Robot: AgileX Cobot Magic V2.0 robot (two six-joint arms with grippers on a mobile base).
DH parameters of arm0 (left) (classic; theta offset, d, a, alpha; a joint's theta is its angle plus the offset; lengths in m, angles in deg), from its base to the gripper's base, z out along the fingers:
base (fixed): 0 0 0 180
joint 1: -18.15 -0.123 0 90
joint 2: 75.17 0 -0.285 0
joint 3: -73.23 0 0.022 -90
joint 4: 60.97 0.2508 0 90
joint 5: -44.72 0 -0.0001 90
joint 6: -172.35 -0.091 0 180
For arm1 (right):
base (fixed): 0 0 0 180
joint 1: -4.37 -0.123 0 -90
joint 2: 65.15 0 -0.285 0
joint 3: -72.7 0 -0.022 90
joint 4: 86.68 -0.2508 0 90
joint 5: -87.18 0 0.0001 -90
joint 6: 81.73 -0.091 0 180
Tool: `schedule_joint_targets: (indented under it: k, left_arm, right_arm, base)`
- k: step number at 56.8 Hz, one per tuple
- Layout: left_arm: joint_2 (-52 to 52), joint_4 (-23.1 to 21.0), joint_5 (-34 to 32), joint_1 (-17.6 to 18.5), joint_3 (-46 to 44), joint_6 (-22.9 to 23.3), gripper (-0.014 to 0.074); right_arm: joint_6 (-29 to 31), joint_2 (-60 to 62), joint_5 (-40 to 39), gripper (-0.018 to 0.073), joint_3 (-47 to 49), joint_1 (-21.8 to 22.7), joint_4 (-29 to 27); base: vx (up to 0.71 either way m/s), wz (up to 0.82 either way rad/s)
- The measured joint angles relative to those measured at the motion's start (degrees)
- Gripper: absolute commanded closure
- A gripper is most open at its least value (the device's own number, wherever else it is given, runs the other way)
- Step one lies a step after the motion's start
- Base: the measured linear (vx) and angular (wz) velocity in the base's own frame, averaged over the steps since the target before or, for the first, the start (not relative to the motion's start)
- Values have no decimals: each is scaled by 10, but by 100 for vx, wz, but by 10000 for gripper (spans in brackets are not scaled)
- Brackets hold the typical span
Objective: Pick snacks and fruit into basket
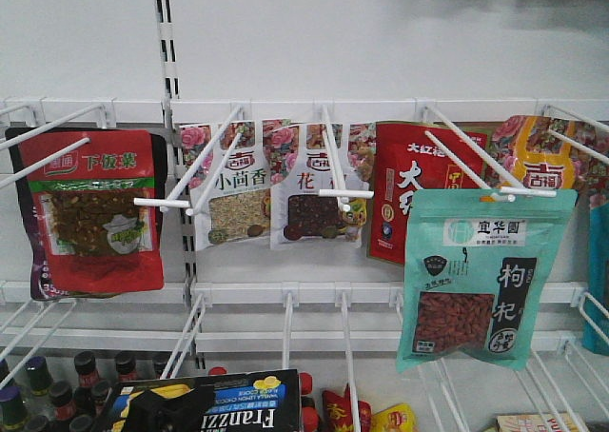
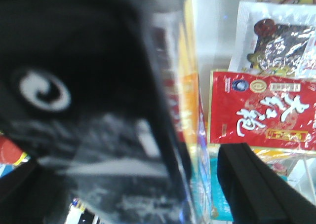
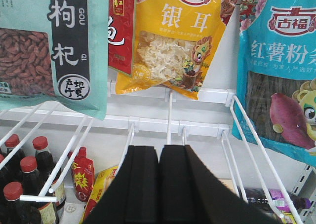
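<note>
A dark blue-black "Franzzi" snack box [image 1: 238, 403] shows at the bottom of the front view, upside down, with my left gripper [image 1: 164, 409] shut on it. In the left wrist view the box [image 2: 98, 110] is a blurred mass filling the left side, and one black finger [image 2: 256, 189] stands just right of its edge. A teal pouch of red berries [image 1: 481, 280] hangs from a white hook at the right and also shows top left in the right wrist view [image 3: 49, 46]. My right gripper [image 3: 159, 157] is shut and empty, below that pouch. The basket and the fruit are out of view.
Other pouches hang from white wire hooks [image 1: 333, 156]: a red one [image 1: 95, 213], a yellow one [image 3: 168, 41] and a blue one [image 3: 281, 71]. Red-capped bottles [image 3: 19, 184] stand on the shelf below. Bare wire hooks [image 3: 237, 135] jut out around the right gripper.
</note>
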Motion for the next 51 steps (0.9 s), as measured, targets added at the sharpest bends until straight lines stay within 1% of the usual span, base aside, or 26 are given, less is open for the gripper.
schedule_joint_targets:
  k: [12,22,26,30,34,39,46,51]
  left_arm:
    - [21,-3,-7,0,-45,-14,-30]
    - [42,-3,-8,0,-51,-14,-15]
    - [46,-3,-8,0,-51,-14,8]
    - [48,-3,-8,0,-51,-14,50]
    - [51,-3,-10,0,-51,-14,123]
    - [51,-3,-11,0,-51,-14,241]
    - [51,-3,-25,0,-52,-13,433]
    - [47,-3,-23,0,-53,-13,558]
  right_arm:
    - [0,0,0,567,0,0,0]
    - [0,0,0,567,0,0,0]
    - [0,0,0,567,0,0,0]
    - [0,0,0,567,0,0,0]
    - [0,0,0,567,0,0,0]
    - [0,0,0,567,0,0,0]
    - [0,0,0,567,0,0,0]
    - [0,0,0,567,0,0,0]
  base:
    - [0,0]
    - [0,0]
    - [0,0]
    - [0,0]
    - [0,0]
    - [0,0]
    - [0,0]
    - [0,0]
